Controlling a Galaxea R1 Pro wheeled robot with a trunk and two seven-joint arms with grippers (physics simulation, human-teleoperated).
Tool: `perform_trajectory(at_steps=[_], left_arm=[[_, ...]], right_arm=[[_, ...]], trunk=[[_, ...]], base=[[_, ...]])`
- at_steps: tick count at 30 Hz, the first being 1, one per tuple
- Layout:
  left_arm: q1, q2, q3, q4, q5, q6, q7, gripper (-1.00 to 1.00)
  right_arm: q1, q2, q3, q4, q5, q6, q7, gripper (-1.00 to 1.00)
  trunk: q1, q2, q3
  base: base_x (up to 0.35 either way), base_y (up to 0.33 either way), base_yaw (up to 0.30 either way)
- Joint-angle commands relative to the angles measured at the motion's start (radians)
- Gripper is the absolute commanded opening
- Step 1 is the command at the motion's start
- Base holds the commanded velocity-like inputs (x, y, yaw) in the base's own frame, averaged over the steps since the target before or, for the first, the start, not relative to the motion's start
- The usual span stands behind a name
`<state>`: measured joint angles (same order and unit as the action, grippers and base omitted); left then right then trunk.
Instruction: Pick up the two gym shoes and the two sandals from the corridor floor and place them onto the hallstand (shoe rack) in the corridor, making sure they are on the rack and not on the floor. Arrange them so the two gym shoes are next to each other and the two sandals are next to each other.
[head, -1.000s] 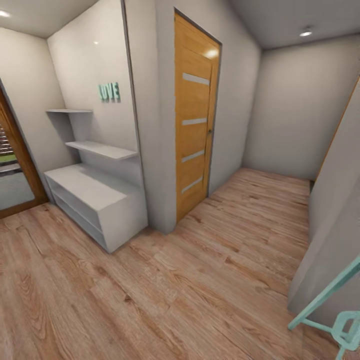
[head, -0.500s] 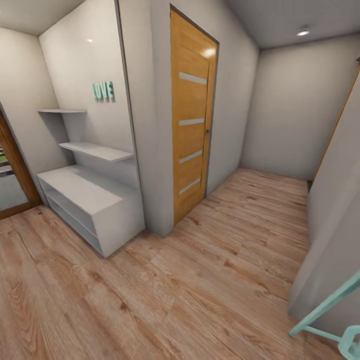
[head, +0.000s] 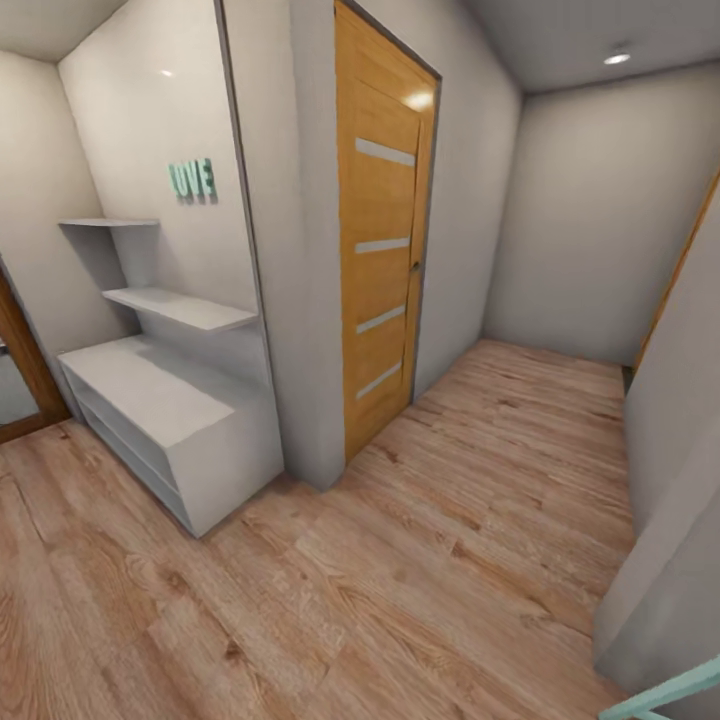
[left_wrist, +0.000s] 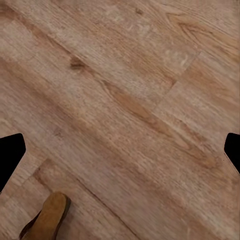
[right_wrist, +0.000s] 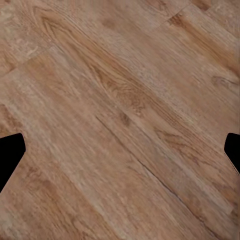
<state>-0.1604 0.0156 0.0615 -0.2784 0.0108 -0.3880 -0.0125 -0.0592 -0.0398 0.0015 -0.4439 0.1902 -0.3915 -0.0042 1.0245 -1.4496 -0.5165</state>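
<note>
One sandal (left_wrist: 47, 220), with a tan footbed and a dark brown strap, lies on the corridor floor (left_wrist: 130, 90) in the left wrist view, off to one side of my left gripper (left_wrist: 120, 155). That gripper is open, its black fingertips (left_wrist: 10, 155) far apart over bare planks. My right gripper (right_wrist: 120, 152) is open too, above plain wood flooring (right_wrist: 125, 100). The hallstand (head: 170, 420), a pale grey-white low bench with open shelves and two staggered wall shelves, stands at the head view's left under teal lettering. The gym shoes are out of view.
An orange wooden door (head: 380, 260) is set in the wall right of the hallstand. The corridor floor (head: 430, 560) runs on to a grey end wall. A grey wall (head: 670, 480) closes the right side, with a teal bar (head: 665, 695) at its foot. A brown door frame (head: 20, 370) is at far left.
The camera has moved: the hallstand in the head view has slid left and down. The teal frame at the lower right has almost left the picture.
</note>
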Motion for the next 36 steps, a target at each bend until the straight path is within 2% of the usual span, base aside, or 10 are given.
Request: perform_trajectory(at_steps=[1, 28, 36], left_arm=[[-0.001, 0.000, 0.003, 0.001, 0.001, -0.003, -0.001, 1.00], [-0.001, 0.000, 0.003, 0.001, 0.001, -0.003, -0.001, 1.00], [-0.001, 0.000, 0.003, 0.001, 0.001, -0.003, -0.001, 1.00]], right_arm=[[-0.001, 0.000, 0.000, 0.001, 0.005, -0.003, 0.000, 1.00], [-0.001, 0.000, 0.000, 0.001, 0.005, -0.003, 0.000, 1.00], [-0.001, 0.000, 0.000, 0.001, 0.005, -0.003, 0.000, 1.00]], trunk=[[0.001, 0.000, -0.001], [0.001, 0.000, -0.001], [0.001, 0.000, -0.001]], base=[[0.335, -0.100, 0.000], [0.321, -0.151, 0.000], [0.328, -0.063, 0.000]])
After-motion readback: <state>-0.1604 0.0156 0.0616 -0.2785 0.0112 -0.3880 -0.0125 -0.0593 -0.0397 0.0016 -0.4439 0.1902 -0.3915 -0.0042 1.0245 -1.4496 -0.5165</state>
